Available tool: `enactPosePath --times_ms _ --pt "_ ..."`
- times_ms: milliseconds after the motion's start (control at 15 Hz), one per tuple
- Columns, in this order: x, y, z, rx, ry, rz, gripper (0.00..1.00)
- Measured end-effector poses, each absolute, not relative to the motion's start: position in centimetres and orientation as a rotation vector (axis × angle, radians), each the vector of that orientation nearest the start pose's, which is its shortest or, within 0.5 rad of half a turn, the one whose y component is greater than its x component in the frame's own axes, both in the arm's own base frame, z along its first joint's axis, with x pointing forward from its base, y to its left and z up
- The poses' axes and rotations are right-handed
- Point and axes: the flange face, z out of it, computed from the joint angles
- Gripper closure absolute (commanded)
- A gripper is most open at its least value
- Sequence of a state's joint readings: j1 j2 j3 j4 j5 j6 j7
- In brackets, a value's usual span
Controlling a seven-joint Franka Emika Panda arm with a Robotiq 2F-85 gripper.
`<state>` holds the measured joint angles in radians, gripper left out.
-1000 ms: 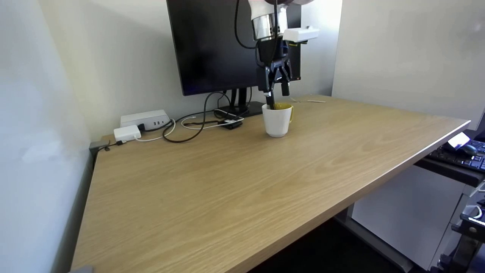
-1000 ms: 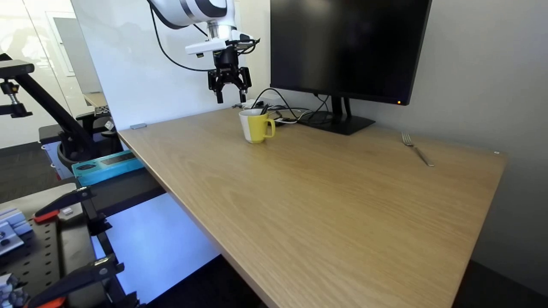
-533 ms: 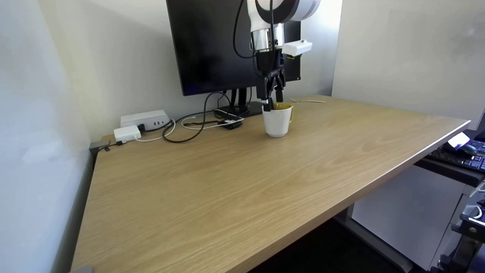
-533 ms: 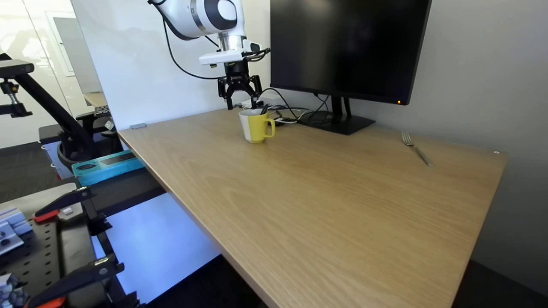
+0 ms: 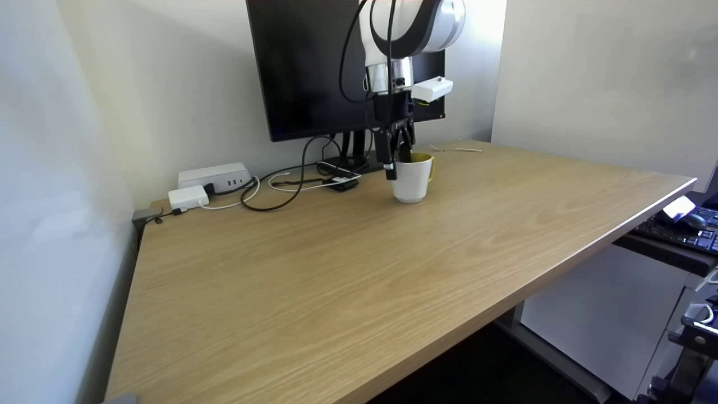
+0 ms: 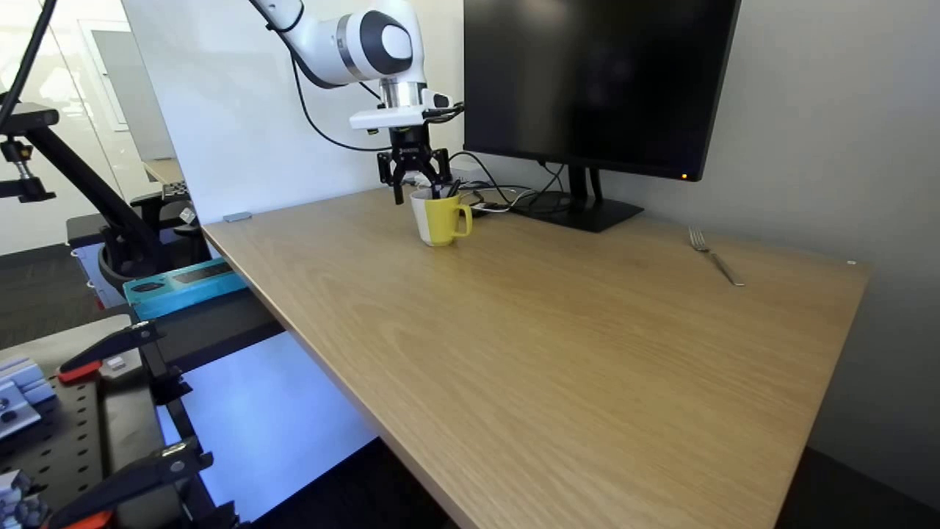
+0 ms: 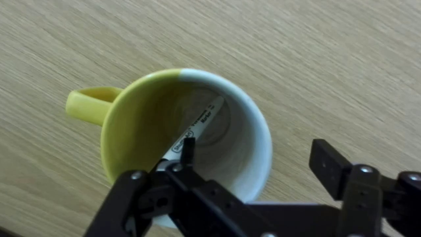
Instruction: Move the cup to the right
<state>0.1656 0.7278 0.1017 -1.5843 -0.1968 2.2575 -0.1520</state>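
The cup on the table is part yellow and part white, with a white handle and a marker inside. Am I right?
Almost! The handle is yellow, not white; the wrist view shows it. The cup on the table is indeed part yellow and part white, with a marker inside.

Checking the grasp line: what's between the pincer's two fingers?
The white side of the cup, then, outside it, a strip of tabletop. It shows in the wrist view, with the pincer open.
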Motion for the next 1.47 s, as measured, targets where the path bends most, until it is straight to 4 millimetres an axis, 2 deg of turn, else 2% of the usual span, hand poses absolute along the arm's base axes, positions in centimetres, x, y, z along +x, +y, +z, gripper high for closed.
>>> enactPosePath --times_ms 267,600,1067,1467 --pt "67.5 17.5 20.4 -3.100 -0.860 0.063 0.68" --pt "67.6 17.7 20.5 -3.087 -0.891 0.050 0.99" --pt "68.1 17.4 21.1 -3.092 -0.872 0.021 0.98" --pt "68.6 16.0 21.5 -3.146 -0.570 0.007 0.98"
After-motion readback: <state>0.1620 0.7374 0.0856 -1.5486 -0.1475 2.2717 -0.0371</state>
